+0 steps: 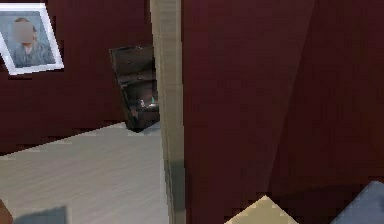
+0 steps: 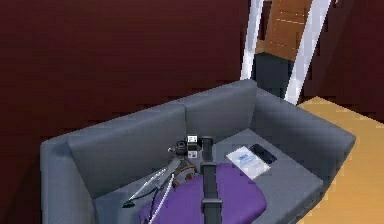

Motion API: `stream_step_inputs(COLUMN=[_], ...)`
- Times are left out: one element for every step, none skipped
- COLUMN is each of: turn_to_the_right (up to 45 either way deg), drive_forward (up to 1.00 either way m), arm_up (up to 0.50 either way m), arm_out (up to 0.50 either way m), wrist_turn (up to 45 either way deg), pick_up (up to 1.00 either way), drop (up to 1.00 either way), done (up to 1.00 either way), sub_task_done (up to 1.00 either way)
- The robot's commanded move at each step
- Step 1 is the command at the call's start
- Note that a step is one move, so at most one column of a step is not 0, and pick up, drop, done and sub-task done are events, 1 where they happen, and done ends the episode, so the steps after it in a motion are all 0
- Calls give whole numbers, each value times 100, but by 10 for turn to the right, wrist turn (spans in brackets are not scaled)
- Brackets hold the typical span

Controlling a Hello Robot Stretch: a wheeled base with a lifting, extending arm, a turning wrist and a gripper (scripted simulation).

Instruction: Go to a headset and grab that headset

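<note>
Hand (image 2: 146, 196) shows against the seat of one grey sofa (image 2: 90, 150), with one purple cushion (image 2: 245, 192) beside it. Can't tell if it holds anything. Further along the seat: one flat white item (image 2: 243, 160), and one small dark item (image 2: 263, 153) just beside it. Can't tell if that's the headset. Ahead: one framed picture (image 1: 30, 40), one dark cabinet (image 1: 135, 85).

Maroon walls (image 1: 250, 90), grey sofa (image 2: 120, 140), dark cabinet (image 1: 133, 85)

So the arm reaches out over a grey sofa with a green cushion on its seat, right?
Not quite. The cushion on the grey sofa is purple, not green, as the arm side view shows; the arm does reach over it.
</note>
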Motion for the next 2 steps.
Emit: stream_step_inputs(turn_to_the_right=[0, 0], drive_forward=[0, 0], arm_up=[0, 0], arm_out=[0, 0], wrist_turn=[450, 450], pick_up=[0, 0], drop=[0, 0], done=[0, 0], sub_task_done=[0, 0])
